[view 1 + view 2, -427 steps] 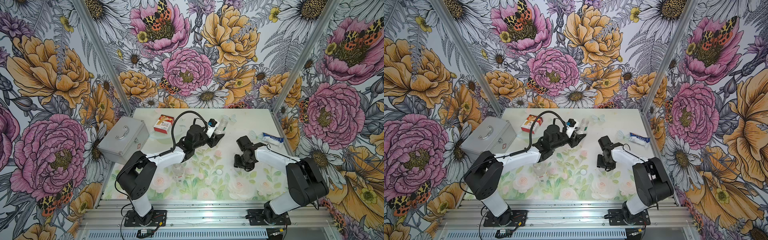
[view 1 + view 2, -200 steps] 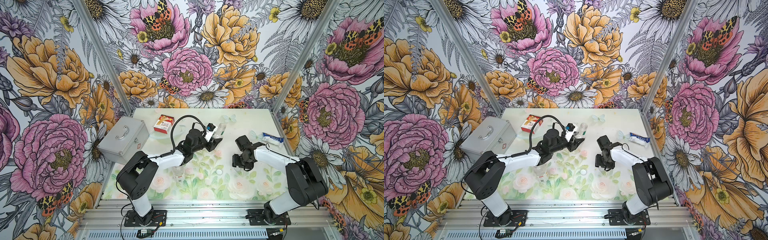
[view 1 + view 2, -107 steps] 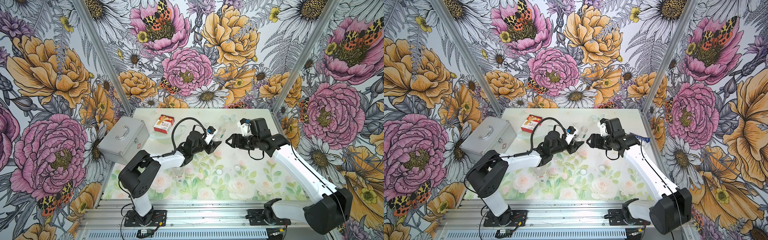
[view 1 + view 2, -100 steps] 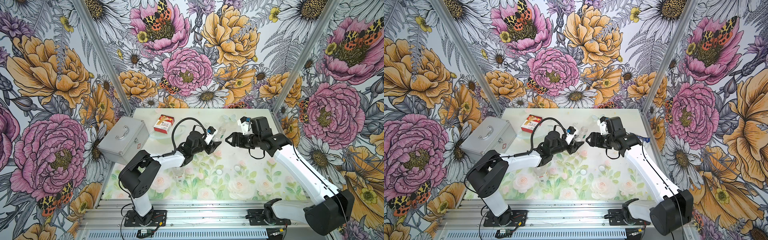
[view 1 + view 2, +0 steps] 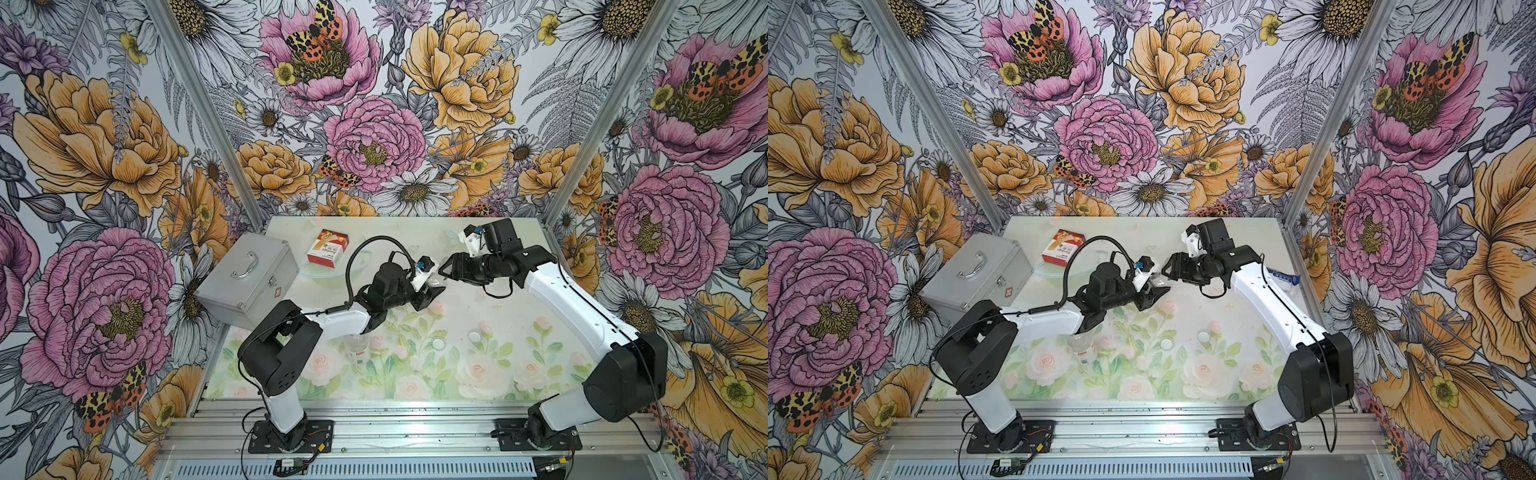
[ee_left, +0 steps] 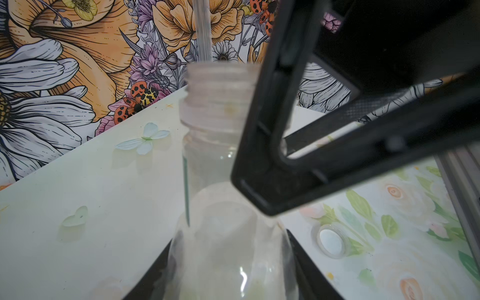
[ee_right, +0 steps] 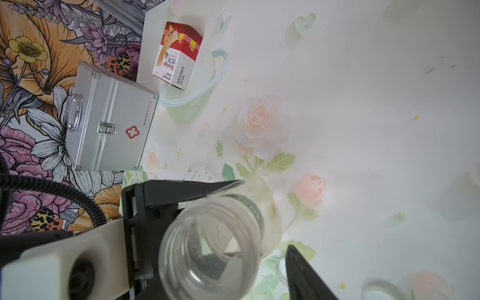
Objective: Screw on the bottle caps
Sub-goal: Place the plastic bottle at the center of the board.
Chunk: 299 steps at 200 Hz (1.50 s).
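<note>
A clear bottle (image 6: 223,187) is held tight in the left gripper (image 5: 432,293). It is lifted up over the far half of the table (image 5: 511,374). Its top is open and is tipped toward the right gripper (image 5: 445,270).

The right gripper is held just beside the neck of the bottle. In the left wrist view, 1 of its black fingers (image 6: 259,145) is seen right next to the neck. It cannot be told if the neck is touched, but this gripper is fairly wide open.

2 white caps are left flat on the table, near each other and closer to the arm bases than the grippers. 1 cap (image 5: 438,343) is seen beside the other cap (image 5: 474,336).

A second bottle (image 5: 360,348) with a red mark is stood on the table, partly under the left arm.

A silver case (image 5: 249,278) is set at the left edge of the table. A red and white box (image 5: 328,249) is laid near it.
</note>
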{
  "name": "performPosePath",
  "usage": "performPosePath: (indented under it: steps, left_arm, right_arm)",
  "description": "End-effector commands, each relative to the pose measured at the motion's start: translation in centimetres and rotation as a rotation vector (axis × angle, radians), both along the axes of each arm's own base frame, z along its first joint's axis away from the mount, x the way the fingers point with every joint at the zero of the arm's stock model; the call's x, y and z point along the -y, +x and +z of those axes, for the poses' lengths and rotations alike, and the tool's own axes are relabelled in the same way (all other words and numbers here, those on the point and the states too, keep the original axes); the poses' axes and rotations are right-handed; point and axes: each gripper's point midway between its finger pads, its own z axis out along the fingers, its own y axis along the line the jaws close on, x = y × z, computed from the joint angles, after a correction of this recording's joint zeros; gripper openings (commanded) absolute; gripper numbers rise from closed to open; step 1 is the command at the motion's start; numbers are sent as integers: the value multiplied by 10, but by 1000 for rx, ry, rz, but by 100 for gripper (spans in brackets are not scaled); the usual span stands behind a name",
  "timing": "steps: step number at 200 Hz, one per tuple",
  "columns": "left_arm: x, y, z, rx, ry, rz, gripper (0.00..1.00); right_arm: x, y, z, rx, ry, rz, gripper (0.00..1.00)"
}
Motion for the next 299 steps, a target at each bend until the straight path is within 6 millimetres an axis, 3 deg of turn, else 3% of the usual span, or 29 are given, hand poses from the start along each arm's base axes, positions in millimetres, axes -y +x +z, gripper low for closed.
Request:
performPosePath:
  steps: [1, 53, 107, 161, 198, 263, 299]
  left_arm:
    - [6, -10, 3, 35, -11, -58, 36]
    - [5, -5, 3, 33, -11, -49, 45]
    - [-20, 3, 14, -13, -58, 3, 98]
    - [-43, -7, 23, -21, -74, 5, 99]
    - [-50, -16, 32, -19, -63, -2, 99]
    - [-56, -17, 36, -24, -51, 32, 99]
    - [-58, -22, 44, -8, -43, 49, 99]
  right_arm:
    - [1, 13, 14, 61, -23, -14, 56]
    - [-1, 17, 0, 63, -94, -7, 31]
    - [13, 26, -16, 130, -348, -28, 28]
    - [8, 32, -47, 104, -464, 4, 30]
    - [5, 33, -52, 103, -502, 13, 36]
    - [1, 30, -26, 144, -450, -8, 65]
    - [7, 17, 0, 183, -395, -30, 73]
